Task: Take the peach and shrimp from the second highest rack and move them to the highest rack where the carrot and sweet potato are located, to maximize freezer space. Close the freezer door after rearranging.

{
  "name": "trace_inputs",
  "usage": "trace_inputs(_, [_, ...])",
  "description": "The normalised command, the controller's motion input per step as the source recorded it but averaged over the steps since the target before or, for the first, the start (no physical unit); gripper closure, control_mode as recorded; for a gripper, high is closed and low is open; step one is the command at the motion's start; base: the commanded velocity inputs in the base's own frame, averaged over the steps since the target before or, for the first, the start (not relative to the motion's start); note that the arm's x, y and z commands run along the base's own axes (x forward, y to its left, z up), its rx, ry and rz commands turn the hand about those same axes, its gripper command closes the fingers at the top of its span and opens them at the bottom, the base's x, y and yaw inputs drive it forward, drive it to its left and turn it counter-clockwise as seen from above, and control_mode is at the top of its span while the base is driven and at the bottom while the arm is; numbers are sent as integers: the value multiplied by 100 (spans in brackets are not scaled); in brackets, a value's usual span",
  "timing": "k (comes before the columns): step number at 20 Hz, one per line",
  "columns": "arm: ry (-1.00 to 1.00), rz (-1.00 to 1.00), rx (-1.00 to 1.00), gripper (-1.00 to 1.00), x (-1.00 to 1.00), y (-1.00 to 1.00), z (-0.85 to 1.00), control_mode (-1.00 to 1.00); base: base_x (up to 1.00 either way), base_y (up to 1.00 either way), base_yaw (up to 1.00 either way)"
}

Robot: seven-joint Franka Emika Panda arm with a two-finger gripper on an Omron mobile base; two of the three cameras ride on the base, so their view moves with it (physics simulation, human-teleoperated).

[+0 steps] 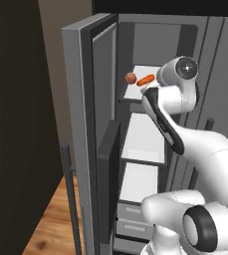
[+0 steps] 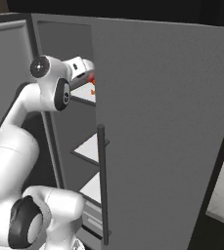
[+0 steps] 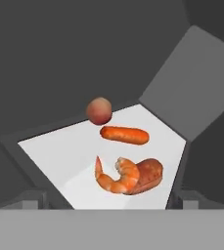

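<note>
In the hand view the highest rack [image 3: 59,151] is a white shelf holding all the food. The peach [image 3: 99,111] sits at its far edge, with the carrot [image 3: 124,135] lying just in front of it. Nearer to me the shrimp [image 3: 116,177] curls against the brown sweet potato [image 3: 150,175]. My gripper [image 3: 108,201] is open in front of the rack, fingers spread wide and holding nothing. The peach [image 1: 130,77] and carrot [image 1: 146,80] also show in the left base view, beside my wrist. The freezer door [image 1: 88,124] stands open to the left.
The second highest rack [image 1: 145,137] and another white shelf [image 1: 140,182] lie below, with drawers [image 1: 133,219] under them. The open door's handle [image 1: 68,194] stands out at the left. A tall grey door [image 2: 157,122] with its handle [image 2: 102,185] bounds the right side.
</note>
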Motion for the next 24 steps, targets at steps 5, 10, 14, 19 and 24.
trace_inputs(5, [0, -7, 16, -100, -100, 0, 27, -100, 0, 0, 0])
trace_inputs(10, [0, -3, 20, -100, -100, 0, 25, -100, 0, 0, 0])
trace_inputs(14, [0, -2, 16, -100, -100, 2, 13, -100, 0, 0, 0])
trace_inputs(19, [3, -5, 12, -100, -99, 4, 10, -100, 0, 0, 0])
trace_inputs(24, [15, -12, 9, -100, -81, 6, 18, -100, 0, 0, 0])
